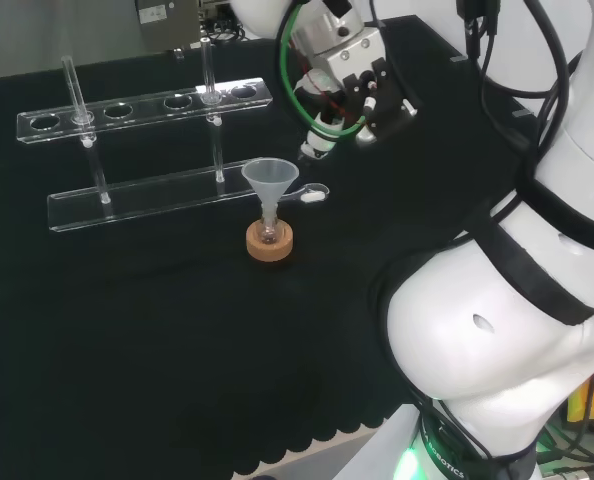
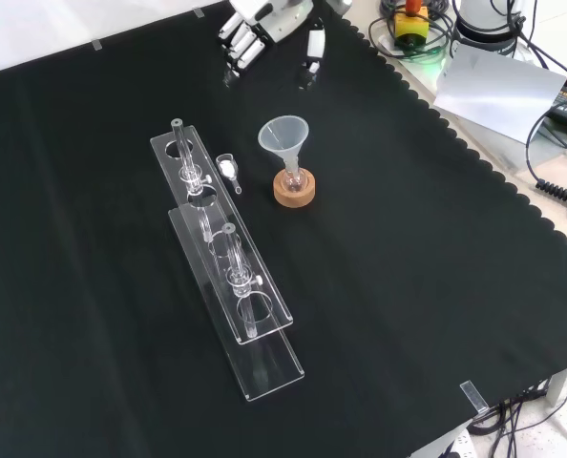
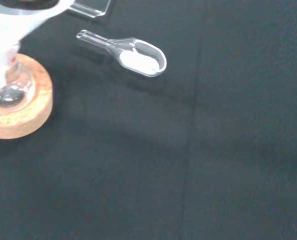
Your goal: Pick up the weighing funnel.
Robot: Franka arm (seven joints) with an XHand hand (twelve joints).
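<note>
Right beside the funnel point(image 1: 270, 181) sits your weighing funnel point(image 1: 313, 195), untouched. Your hand point(image 1: 369, 85) hovers nearby, fingers relaxed, empty.

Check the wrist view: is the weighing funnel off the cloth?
No, the weighing funnel lies flat on the black cloth, a little apart from the cork ring, with nothing gripping it.

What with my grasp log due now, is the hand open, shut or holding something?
Hand: open, fingers relaxed, holding nothing; the weighing funnel lies on the cloth.
</note>
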